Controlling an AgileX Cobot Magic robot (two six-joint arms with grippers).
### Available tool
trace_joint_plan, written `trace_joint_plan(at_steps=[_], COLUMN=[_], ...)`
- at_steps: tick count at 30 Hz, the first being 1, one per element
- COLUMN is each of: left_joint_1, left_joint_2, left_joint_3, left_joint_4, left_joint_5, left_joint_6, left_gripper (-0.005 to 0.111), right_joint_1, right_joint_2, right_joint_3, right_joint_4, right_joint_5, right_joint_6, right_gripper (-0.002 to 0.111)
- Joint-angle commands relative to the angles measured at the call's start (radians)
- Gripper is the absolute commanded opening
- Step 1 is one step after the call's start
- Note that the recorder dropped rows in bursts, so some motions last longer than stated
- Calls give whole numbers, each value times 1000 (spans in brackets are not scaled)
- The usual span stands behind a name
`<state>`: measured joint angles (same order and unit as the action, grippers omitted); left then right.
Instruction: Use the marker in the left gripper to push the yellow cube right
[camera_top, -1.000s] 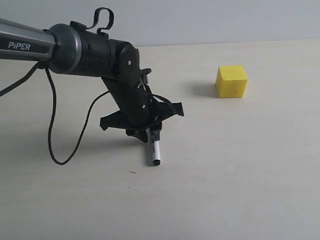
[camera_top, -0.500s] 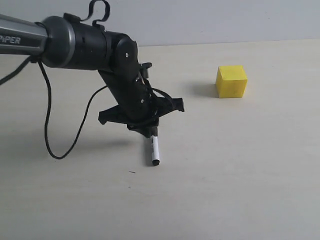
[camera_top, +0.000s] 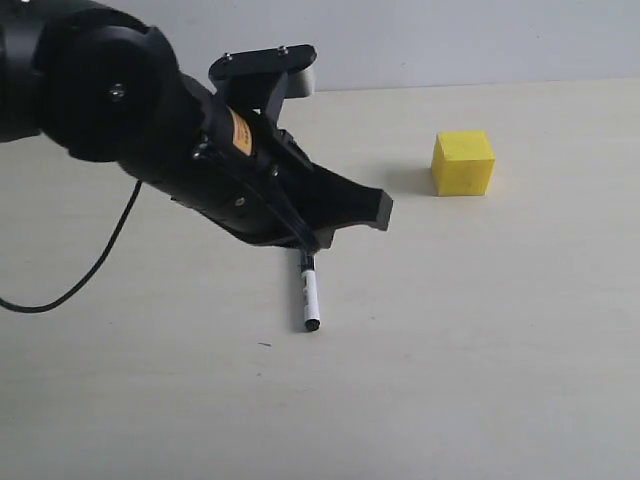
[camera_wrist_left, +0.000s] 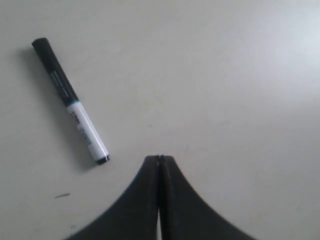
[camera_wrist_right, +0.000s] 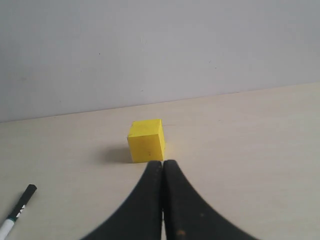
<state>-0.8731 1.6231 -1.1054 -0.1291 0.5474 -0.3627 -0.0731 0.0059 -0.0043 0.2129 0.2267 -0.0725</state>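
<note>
Pressing the jaws of the left gripper (camera_wrist_left: 159, 160) fully together, clamping nothing. Hovering over the table (camera_top: 500, 350) with the marker (camera_wrist_left: 70, 100) lying flat off to one side of the fingertips, apart from them, small black end nearest. Sitting well apart from the yellow cube (camera_top: 463, 163), off toward its left. Closing the right gripper (camera_wrist_right: 163, 162) likewise on nothing, cube straight ahead of its tips.
</note>
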Motion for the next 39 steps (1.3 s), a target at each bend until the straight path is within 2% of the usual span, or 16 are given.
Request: trace_joint_plan(at_steps=[1,20,24,27,31,34,37,39], left_joint_1=[-24,-24,-24,-5,115,255,376,456], left_joint_2=[-45,-31,-80,-213,-566,-877,-1170,-1325], left_joint_3=[20,20,51,125,281,401,504,589], left_joint_4=[6,18,89,170,209,210,238,243], left_joint_5=[29,18,105,202,230,217,103,-50], left_joint_6=[15,26,123,96,16,-32,-85,-87], left_gripper=[0,0,0,0,0,0,0,0], right_joint_1=[-3,-3,-3,-3,-3,-3,-3,-3], right_joint_2=[-6,-6,-6,-6,-6,-6,-6,-6], right_joint_3=[4,4,4,4,4,4,4,4], right_joint_4=[-3,-3,-3,-3,-3,-3,-3,-3], right_joint_5=[-4,-4,-4,-4,-4,-4,-4,-4], right_joint_6=[-4,-4,-4,-4,-4,-4,-4,-4], right_gripper=[0,0,0,0,0,0,0,0])
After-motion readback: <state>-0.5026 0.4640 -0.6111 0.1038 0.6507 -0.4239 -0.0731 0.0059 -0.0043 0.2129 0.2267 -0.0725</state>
